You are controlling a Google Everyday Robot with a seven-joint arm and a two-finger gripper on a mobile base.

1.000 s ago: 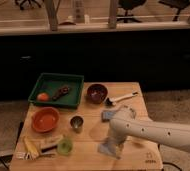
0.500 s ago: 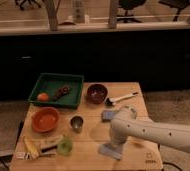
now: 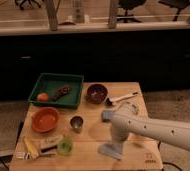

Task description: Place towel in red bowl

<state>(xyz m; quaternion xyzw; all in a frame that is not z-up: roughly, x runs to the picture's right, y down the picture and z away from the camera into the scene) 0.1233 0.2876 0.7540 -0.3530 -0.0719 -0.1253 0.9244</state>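
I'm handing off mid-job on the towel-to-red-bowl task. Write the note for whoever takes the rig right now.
Gripper: low at the table's front edge, right of centre, down at the towel; no lift visible.
Towel: flat grey-blue cloth on the table under the gripper.
Red bowl: left side of the table, in front of the green tray, nothing in it.
Done: arm brought down to the towel.
Left: confirm the grasp, lift, carry left, drop the towel in the red bowl.

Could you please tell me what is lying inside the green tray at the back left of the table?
Inside the green tray lie an orange fruit and a dark brown item. Nothing visibly covers them. The gripper is far away, low over the front edge of the table.
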